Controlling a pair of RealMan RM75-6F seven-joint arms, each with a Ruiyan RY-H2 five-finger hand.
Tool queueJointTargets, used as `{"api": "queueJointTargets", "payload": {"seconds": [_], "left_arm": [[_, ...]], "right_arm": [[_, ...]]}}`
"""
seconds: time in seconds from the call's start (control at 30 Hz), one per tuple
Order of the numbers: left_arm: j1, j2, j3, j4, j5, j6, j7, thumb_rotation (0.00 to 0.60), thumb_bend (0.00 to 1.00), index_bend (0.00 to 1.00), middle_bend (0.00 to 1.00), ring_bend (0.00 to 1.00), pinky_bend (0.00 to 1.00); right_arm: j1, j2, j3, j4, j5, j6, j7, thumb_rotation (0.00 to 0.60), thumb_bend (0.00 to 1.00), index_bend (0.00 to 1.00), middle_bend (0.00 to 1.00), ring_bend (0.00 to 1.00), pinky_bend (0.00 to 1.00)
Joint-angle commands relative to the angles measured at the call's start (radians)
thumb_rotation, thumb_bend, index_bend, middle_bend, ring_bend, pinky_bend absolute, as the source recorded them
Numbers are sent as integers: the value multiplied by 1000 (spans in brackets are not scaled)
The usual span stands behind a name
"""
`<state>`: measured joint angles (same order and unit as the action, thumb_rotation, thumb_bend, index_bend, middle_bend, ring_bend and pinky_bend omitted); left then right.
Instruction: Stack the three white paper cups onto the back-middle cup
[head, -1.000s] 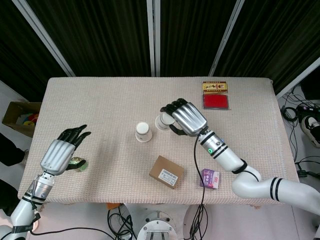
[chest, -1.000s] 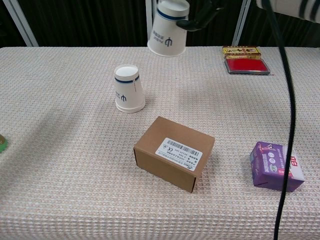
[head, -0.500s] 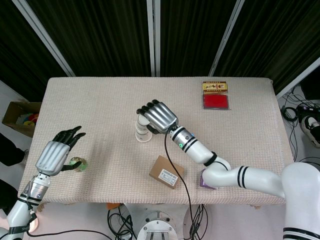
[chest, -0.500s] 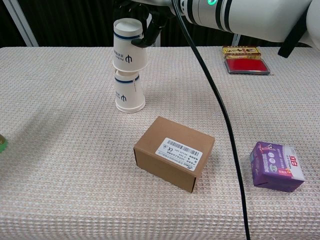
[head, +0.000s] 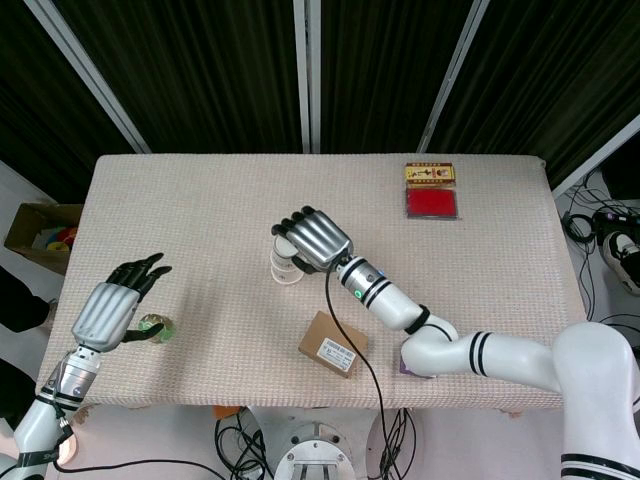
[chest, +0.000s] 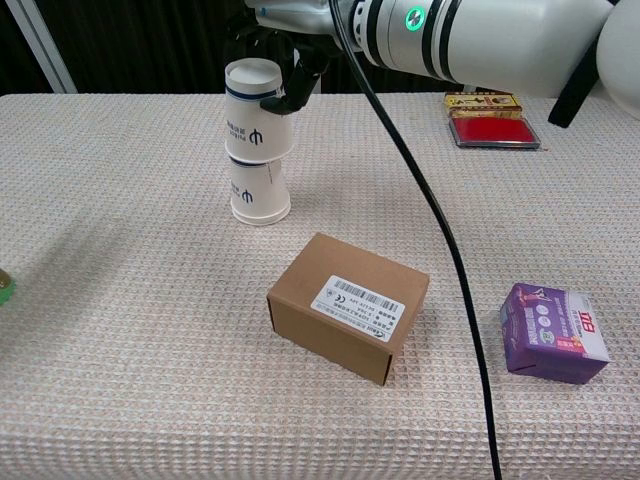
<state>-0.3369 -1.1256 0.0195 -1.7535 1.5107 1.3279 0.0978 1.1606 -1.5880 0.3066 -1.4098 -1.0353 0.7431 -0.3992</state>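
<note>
Right hand: the right hand (head: 313, 238) reaches in over the middle of the worktop, its fingers (chest: 300, 85) curled round the upper cup (chest: 254, 110); it holds this cup from the right side.
Upper cup: white, upside down, with a dark band near its top; it sits on top of the lower cup (chest: 259, 190), partly slid over it and leaning a little to the left in the chest view.
Lower cup: white, upside down, standing on the worktop (head: 200, 210) near its middle, slightly toward the back edge.
Left hand: the left hand (head: 108, 308) hangs over the left part of the worktop near the front edge, fingers (head: 140, 270) spread and straight, holding nothing.
Green thing: a small round green object (head: 153, 327) lies just beside the left hand, near the front-left corner; whether the hand touches it cannot be told.
Brown box: a cardboard box (chest: 348, 305) with a white label lies in front of the cups, toward the front edge.
Purple box: a small purple carton (chest: 554, 333) lies near the front edge, right of the brown box.
Red case: a red case (head: 432, 203) and a patterned box (head: 430, 172) lie side by side near the back-right corner.
</note>
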Motion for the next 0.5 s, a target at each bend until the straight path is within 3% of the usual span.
{"api": "queueJointTargets", "payload": {"seconds": [0.03, 0.17, 0.2, 0.27, 0.4, 0.5], "left_arm": [[4, -1, -1, 0, 1, 1, -1, 600, 154, 169, 67, 117, 165], [8, 1, -2, -2, -1, -5, 2, 600, 154, 169, 67, 116, 165], [10, 1, -3, -3, 0, -6, 3, 600, 154, 169, 67, 116, 165], [13, 2, -4, -3, 1, -4, 3, 600, 154, 169, 67, 116, 165], [21, -2, -7, 13, -4, -1, 16, 600, 154, 169, 67, 117, 165], [32, -11, -11, 43, -5, 14, 39, 600, 154, 169, 67, 117, 165]], "right_arm": [[19, -26, -14, 28, 12, -16, -9, 600, 390, 378, 330, 225, 259], [39, -32, -46, 41, 66, -52, -55, 600, 311, 51, 104, 40, 109], [42, -26, -59, 36, 90, -58, -77, 600, 296, 20, 72, 19, 87], [42, -7, -82, 19, 130, -57, -112, 600, 277, 0, 16, 0, 36], [-1, 76, -132, -55, 207, 14, -170, 600, 274, 0, 0, 0, 0], [-84, 158, -160, -143, 177, 119, -140, 600, 274, 0, 0, 0, 0]]}}
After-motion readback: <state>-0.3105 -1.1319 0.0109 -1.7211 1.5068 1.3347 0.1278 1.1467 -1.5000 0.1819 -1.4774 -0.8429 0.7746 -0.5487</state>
